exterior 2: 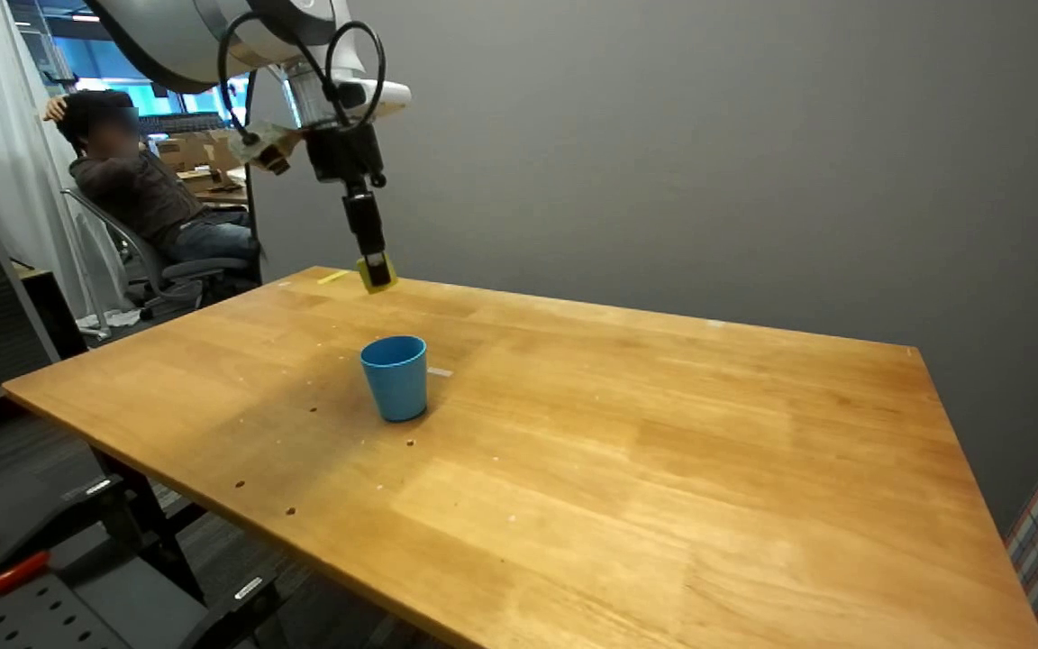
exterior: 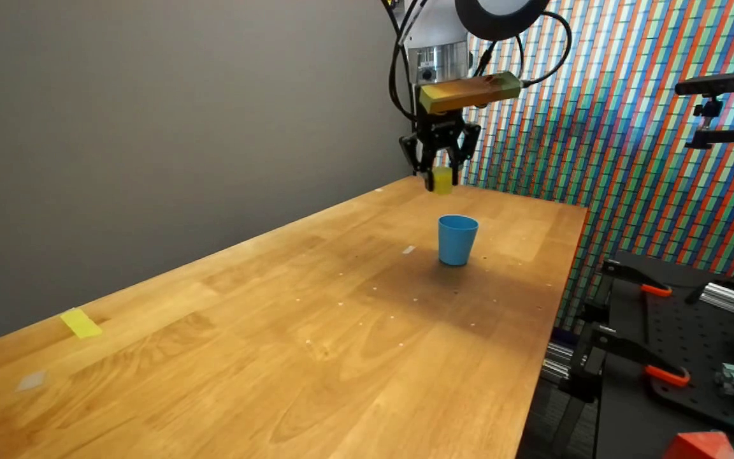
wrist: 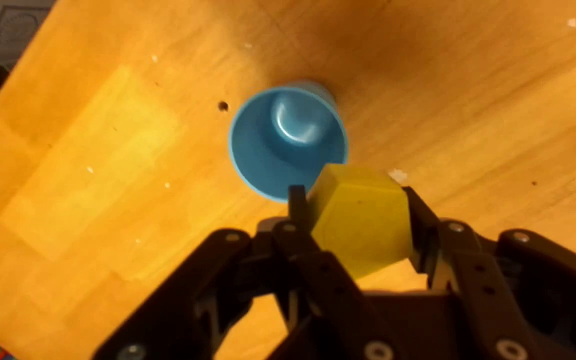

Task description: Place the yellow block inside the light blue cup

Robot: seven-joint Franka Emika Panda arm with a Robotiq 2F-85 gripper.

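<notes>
The yellow block (exterior: 443, 181) is held between the fingers of my gripper (exterior: 441, 178), well above the table. The block also shows in the wrist view (wrist: 368, 222), with its corners turned relative to the fingers. The light blue cup (exterior: 456, 241) stands upright on the table, and it also shows in an exterior view (exterior 2: 397, 383). In the wrist view the cup (wrist: 268, 155) is open toward the camera and its visible inside is empty. There the block overlaps the cup's lower right rim. In both exterior views the block is higher than the cup and apart from it.
The wooden table (exterior: 246, 382) runs along a grey wall (exterior: 182, 127). A flat yellow tape patch (exterior: 81, 323) lies on it. A black side table with orange-tipped clamps (exterior: 666, 376) stands beside it, and a camera on a bracket (exterior: 720, 83) is above. A person (exterior 2: 145, 189) sits behind.
</notes>
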